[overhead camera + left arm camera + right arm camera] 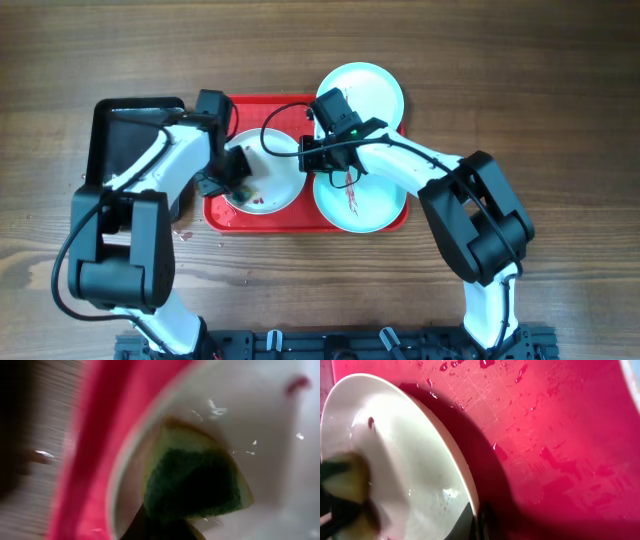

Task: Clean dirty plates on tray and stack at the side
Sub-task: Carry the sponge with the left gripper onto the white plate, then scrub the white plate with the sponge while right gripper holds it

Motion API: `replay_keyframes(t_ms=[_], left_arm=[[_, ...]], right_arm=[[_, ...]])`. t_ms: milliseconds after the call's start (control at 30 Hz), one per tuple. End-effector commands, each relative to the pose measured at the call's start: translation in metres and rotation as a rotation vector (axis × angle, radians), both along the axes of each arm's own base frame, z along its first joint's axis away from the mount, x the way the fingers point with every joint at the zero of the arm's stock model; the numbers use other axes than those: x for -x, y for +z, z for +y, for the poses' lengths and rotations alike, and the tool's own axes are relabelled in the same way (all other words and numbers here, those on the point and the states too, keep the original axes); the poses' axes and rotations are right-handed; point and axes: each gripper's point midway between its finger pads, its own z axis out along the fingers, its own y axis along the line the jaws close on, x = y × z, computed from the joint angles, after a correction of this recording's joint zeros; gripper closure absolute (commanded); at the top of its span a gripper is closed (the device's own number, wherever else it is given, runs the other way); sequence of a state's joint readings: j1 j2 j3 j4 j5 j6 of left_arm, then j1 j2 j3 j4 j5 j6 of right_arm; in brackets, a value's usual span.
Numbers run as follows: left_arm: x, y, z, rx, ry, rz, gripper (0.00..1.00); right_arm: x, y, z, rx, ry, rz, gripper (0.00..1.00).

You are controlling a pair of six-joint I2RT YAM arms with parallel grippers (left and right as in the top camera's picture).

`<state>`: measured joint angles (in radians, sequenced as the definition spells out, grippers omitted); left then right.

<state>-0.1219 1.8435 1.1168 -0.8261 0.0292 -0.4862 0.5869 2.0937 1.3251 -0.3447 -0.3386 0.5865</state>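
A white plate [272, 165] [405, 455] lies at the left of the red tray [222, 215] [560, 435]. My left gripper [238, 182] [160, 530] is shut on a green and yellow sponge [195, 480] [345, 485] that presses on the plate's face [260, 420]. The right gripper [308, 155] [476, 521] is shut on this plate's right rim, and the plate looks tilted up off the tray. A pale mint plate [358, 205] with dark red streaks sits at the tray's right. Another pale plate [365, 88] rests at the tray's far edge, partly off it.
A smaller black tray [125, 135] stands left of the red one, under the left arm. Small red drops [185, 236] dot the wooden table near the red tray's front left corner. Wet red drops [485, 364] speckle the tray floor.
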Motion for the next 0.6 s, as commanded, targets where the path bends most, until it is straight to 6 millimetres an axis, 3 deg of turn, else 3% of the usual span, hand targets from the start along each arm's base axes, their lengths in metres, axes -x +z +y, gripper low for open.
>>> replay_keyframes(t_ms=[0, 100, 200, 333, 567], left_arm=[[0.007, -0.01, 0.043, -0.216, 0.07, 0.023, 0.96], [0.004, -0.013, 0.015, -0.112, -0.001, 0.012, 0.96], [0.001, -0.012, -0.039, 0.101, -0.133, -0.01, 0.96], [-0.001, -0.006, -0.088, 0.248, -0.211, -0.05, 0.96], [0.002, -0.005, -0.11, 0.258, -0.147, -0.047, 0.96]], right_arm=[[-0.008, -0.022, -0.023, 0.039, -0.09, 0.057, 0.96], [-0.008, -0.022, -0.021, 0.03, -0.085, 0.053, 0.96], [-0.008, -0.022, -0.021, 0.031, -0.084, 0.053, 0.96], [-0.007, -0.022, -0.022, 0.033, -0.084, 0.056, 0.96], [-0.006, -0.023, -0.022, 0.036, -0.084, 0.061, 0.96]])
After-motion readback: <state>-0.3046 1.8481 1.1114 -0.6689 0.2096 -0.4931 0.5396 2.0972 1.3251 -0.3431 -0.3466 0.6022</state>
